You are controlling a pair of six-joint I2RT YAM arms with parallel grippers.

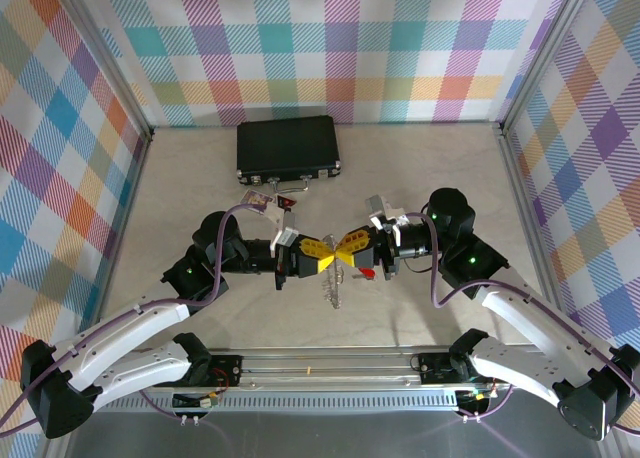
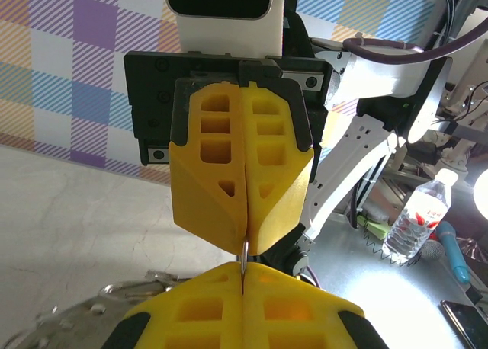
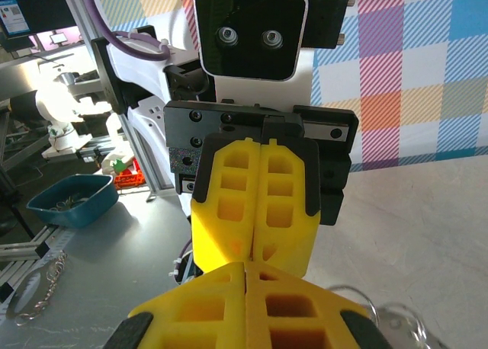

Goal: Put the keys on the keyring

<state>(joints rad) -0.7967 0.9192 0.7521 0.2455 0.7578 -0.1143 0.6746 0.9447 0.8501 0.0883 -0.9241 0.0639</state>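
Note:
My two grippers meet tip to tip above the table's middle. The left gripper (image 1: 322,254) and the right gripper (image 1: 348,248) are both shut. In the left wrist view a thin metal loop of the keyring (image 2: 244,250) runs edge-on from between my left gripper's (image 2: 244,268) yellow fingers into the right gripper's closed fingers (image 2: 221,212). The keyring's silvery cluster (image 1: 332,288) hangs below the tips. The keys' small red tag (image 1: 367,272) shows just under the right gripper; I cannot tell whether it hangs from the ring. Wire loops (image 3: 396,318) show beside my right gripper (image 3: 245,267).
A black case (image 1: 288,146) lies shut at the back, with a few small items (image 1: 285,202) just in front of it. Checkered walls close in the table on three sides. A metal rail (image 1: 320,363) runs along the near edge between the arm bases.

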